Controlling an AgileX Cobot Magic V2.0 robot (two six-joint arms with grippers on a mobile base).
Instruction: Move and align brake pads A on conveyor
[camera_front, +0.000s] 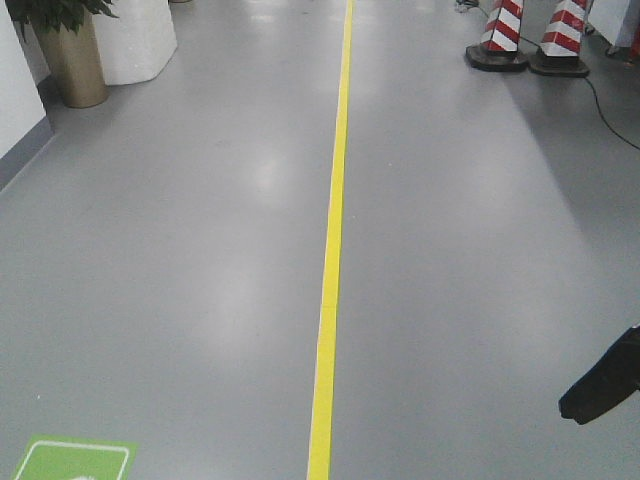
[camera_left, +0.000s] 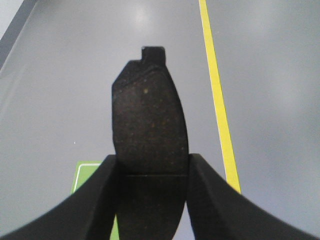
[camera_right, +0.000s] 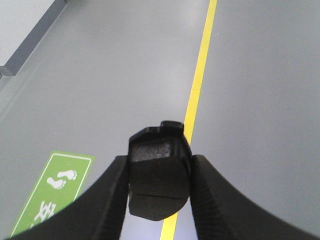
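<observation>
Each of my grippers holds one of the brake pads A above a grey floor. In the left wrist view a dark grey pad (camera_left: 147, 110) with a thin groove stands lengthwise, and my left gripper (camera_left: 151, 165) is shut on its sides. In the right wrist view my right gripper (camera_right: 159, 162) is shut on a second pad (camera_right: 157, 192), seen end-on and tilted. A dark shape (camera_front: 603, 383) juts in at the lower right of the front view; I cannot tell whether it is pad or gripper. The conveyor is out of view.
A yellow floor line (camera_front: 335, 230) runs straight ahead. A green footprint sign (camera_right: 52, 192) lies on the floor at the lower left. Two red-and-white striped cones (camera_front: 503, 35) and a cable (camera_front: 610, 115) are at the far right. A brass planter (camera_front: 70, 55) and a white block (camera_front: 135, 35) are at the far left.
</observation>
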